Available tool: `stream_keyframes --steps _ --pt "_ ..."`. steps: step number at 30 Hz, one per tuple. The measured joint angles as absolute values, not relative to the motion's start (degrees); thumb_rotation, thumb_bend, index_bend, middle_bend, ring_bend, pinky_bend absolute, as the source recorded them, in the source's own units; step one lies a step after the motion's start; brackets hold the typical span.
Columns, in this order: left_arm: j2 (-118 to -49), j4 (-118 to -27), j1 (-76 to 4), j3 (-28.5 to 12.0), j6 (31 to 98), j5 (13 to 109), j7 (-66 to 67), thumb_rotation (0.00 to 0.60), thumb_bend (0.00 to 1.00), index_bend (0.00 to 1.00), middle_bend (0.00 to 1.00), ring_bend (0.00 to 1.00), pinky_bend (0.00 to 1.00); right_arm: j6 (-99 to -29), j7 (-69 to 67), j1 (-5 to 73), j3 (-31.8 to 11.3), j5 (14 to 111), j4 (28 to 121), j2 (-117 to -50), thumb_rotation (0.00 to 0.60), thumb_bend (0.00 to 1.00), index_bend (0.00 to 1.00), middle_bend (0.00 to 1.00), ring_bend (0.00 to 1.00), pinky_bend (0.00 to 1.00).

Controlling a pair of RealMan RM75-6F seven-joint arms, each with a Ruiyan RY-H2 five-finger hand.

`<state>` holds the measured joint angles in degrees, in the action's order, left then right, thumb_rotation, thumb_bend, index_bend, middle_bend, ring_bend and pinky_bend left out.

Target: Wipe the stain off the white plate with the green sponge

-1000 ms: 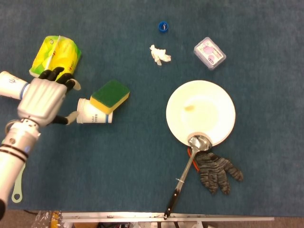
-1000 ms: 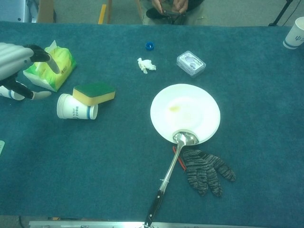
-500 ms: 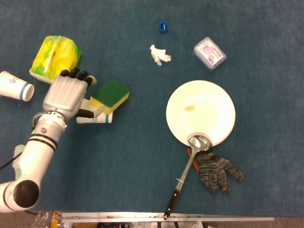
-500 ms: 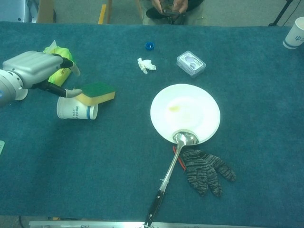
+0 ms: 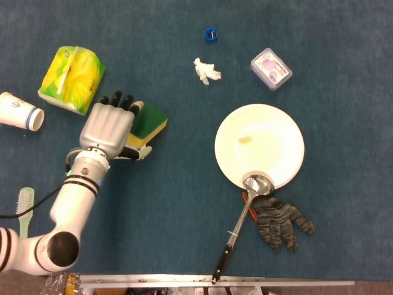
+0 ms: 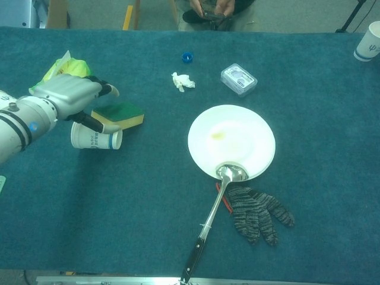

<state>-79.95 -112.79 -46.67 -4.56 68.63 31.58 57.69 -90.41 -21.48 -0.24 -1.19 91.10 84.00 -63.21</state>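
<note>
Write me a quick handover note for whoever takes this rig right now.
Left hand: over the green sponge, fingers apart, no grip yet. Right hand: not in view.
The sponge lies partly on a tipped paper cup.
White plate: yellowish stain untouched; a ladle rests its bowl on the near rim.
Done: the reach. Left: grasp the sponge, carry it over, wipe.

Green-and-yellow sponge (image 5: 149,122); white plate (image 5: 282,132) with a yellowish stain (image 5: 245,139)

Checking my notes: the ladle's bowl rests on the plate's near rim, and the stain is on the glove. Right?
Not quite. The ladle bowl does rest on the plate's near rim, but the yellowish stain is on the plate, not the glove; the chest view shows it.
</note>
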Motion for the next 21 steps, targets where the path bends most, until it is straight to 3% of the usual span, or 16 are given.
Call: stream_keyframes --steps 9,21 --pt "-83.30 -110.89 -48.74 -4.19 70.90 30.52 58.77 0.347 0.18 0.16 0.11 0.07 0.16 -90.58 -22.97 -0.53 -1.27 90.56 82.75 -63.25 0.600 0.32 0.17 0.22 0.10 0.27" --pt "-84.97 -107.71 -50.13 -4.24 70.68 30.01 57.83 0.354 0.18 0.24 0.21 0.17 0.18 -90.71 -23.77 -0.63 -1.48 90.23 81.94 -63.40 0.600 0.32 0.17 0.22 0.10 0.27"
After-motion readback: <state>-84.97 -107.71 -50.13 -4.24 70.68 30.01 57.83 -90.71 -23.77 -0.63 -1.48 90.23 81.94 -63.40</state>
